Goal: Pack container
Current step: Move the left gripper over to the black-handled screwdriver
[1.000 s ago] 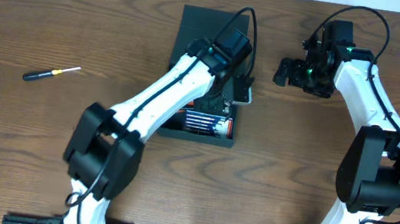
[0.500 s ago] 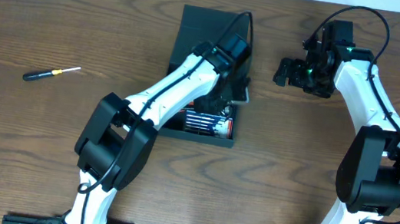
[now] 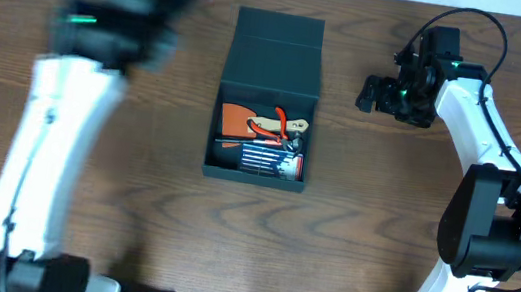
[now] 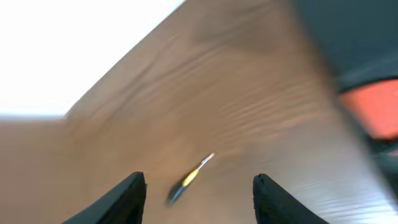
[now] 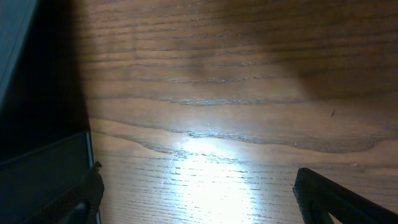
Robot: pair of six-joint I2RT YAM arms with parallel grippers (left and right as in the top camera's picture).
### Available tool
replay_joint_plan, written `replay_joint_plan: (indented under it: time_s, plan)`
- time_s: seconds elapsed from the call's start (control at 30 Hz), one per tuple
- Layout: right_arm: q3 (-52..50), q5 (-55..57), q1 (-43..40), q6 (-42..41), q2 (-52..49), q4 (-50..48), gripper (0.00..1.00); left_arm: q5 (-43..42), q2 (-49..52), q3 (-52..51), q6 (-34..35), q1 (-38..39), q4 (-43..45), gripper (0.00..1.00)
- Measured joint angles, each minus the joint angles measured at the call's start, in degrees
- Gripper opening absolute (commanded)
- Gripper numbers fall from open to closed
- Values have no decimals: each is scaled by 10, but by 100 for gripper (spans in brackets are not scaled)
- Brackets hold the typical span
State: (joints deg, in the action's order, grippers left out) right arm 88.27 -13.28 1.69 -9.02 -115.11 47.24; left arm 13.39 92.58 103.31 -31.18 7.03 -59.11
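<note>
Container part-packed, one tool outside it.

Far left: left gripper (image 4: 199,186) blurred, jaws spread wide and empty, pointed at a yellow-and-black screwdriver (image 4: 186,180) lying loose on the table (image 3: 380,232), probably the last item to go in. Centre, toward the far edge: container (image 3: 255,175) with lid (image 3: 279,40) folded back, holding an orange-handled tool (image 3: 236,118), red pliers (image 3: 284,124) and a blue packet of bits (image 3: 264,157). Just right of it: right gripper (image 3: 366,92) hovering, jaws wide apart, gripping nothing. Left to do, seemingly: fetch screwdriver, shut lid.
</note>
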Motion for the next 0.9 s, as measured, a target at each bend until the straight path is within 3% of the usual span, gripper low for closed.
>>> replay_joint_plan:
  time_s: [0.13, 0.37, 0.4, 0.5, 0.53, 0.57, 0.63, 0.7, 0.77, 0.8, 0.83, 0.9]
  plan:
    - [0, 0, 0, 0, 0, 0, 99, -31, 14, -7, -5, -132, -11, 55]
    - [0, 0, 0, 0, 0, 0, 99, -82, 135, -26, -9, -244, -4, 59]
    - [0, 0, 0, 0, 0, 0, 99, -85, 150, -28, -3, -253, -2, 53]
    - [0, 0, 0, 0, 0, 0, 99, -91, 185, -30, 55, -272, 13, 23]
    - [0, 0, 0, 0, 0, 0, 99, -93, 193, -31, 89, -277, 15, 23]
    - [0, 0, 0, 0, 0, 0, 99, -96, 200, -31, 135, -283, 14, 27]
    - [0, 0, 0, 0, 0, 0, 99, -100, 210, -31, 223, -292, 10, 48]
    - [0, 0, 0, 0, 0, 0, 99, -115, 219, -31, 325, -304, 11, 82]
    - [0, 0, 0, 0, 0, 0, 99, -137, 223, -31, 402, -315, 18, 81]
    - [0, 0, 0, 0, 0, 0, 99, -144, 223, -31, 424, -318, 21, 69]
    - [0, 0, 0, 0, 0, 0, 99, -150, 223, -31, 450, -321, 23, 63]
    - [0, 0, 0, 0, 0, 0, 99, -152, 223, -31, 505, -322, 25, 61]
